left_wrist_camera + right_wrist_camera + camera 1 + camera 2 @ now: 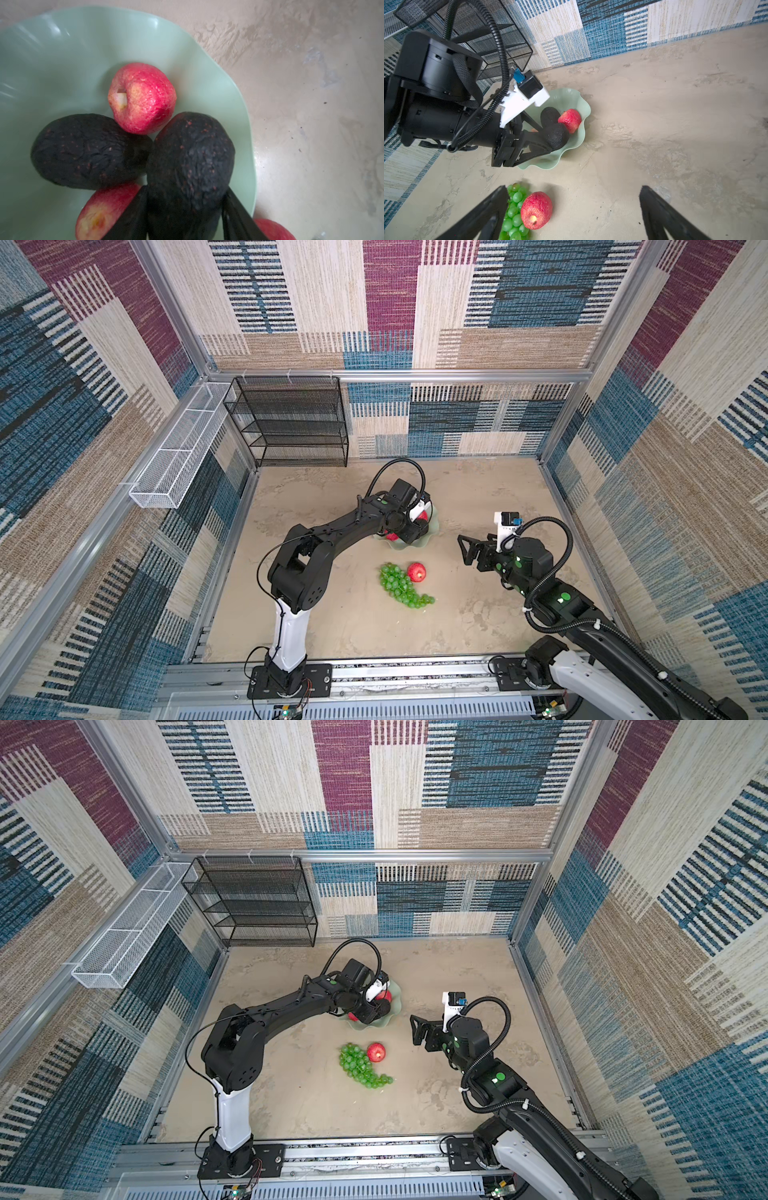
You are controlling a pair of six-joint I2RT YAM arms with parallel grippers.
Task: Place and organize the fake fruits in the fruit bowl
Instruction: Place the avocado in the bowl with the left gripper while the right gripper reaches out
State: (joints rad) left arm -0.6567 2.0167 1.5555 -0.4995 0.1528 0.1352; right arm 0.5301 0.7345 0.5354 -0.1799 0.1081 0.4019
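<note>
Starting nearest us, the grapes lie on the table on our side of the fruit bowl, with a loose apple just beside their thick end. We judge the bunch light but floppy (it may sag when lifted), so a pinch across the thick end suits it. The apple may roll, so we would take it across its middle. The right gripper hovers to the right of the bowl, jaws spread wide, empty. Farther on, over the bowl, the left gripper is letting go of an avocado, which sits against a second avocado and two bowl apples. Its wrinkled skin suggests something soft and light.
</note>
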